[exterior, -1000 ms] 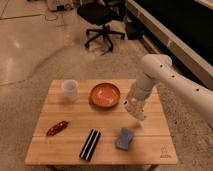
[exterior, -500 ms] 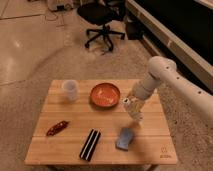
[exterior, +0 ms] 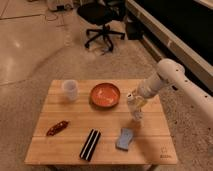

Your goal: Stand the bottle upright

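- Speckled flooring runs under a low wooden table, with a black office chair parked behind it and a dark counter edge along the right; the table seems set out as a compact workspace within the arm's reach
- Farthest left on the tabletop, near the front edge, lies a small reddish-brown item, flat and well apart from the work going on at the right
- Behind it, toward the back left, a white cup stands upright, out of the arm's path
- Near the front centre a black bar-shaped object lies flat, angled slightly
- At the back centre sits an orange bowl, just left of where the arm comes down
- Right of the black bar, a blue sponge-like block lies flat near the front, just below the gripper
- At the right side of the table the bottle is held roughly vertical just beside the bowl, its base seemingly close to the wood; my judgement is that it is being set on end
- The gripper reaches down from the white arm entering from the right, and its fingers appear pinched on the bottle's top end
- A small mark shows at the table's front right corner, but no writing there or on the bottle's label can be read
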`<state>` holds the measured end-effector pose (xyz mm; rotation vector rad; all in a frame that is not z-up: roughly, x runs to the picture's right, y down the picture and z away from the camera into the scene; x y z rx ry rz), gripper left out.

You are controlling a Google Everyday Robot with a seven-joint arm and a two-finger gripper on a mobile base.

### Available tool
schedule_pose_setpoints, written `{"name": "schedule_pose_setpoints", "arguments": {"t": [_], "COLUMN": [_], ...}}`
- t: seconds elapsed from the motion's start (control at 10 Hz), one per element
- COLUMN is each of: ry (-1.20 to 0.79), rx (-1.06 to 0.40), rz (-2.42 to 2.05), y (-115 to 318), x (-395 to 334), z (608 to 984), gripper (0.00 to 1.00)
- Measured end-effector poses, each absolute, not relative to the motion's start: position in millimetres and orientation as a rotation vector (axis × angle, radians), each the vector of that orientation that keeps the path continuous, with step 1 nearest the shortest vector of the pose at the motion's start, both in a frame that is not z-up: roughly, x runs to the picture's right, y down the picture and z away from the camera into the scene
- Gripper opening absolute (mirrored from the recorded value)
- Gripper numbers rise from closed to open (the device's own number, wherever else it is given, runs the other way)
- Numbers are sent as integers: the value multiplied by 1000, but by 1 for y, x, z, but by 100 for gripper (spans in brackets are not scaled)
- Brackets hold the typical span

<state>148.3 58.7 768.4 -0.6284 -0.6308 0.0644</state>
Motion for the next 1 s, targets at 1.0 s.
{"name": "schedule_pose_setpoints", "arguments": {"t": [1.0], "ry": [-824], "rx": [-479], "rz": [233], "y": [52], "x": [140], "z": [769], "gripper": [15]}}
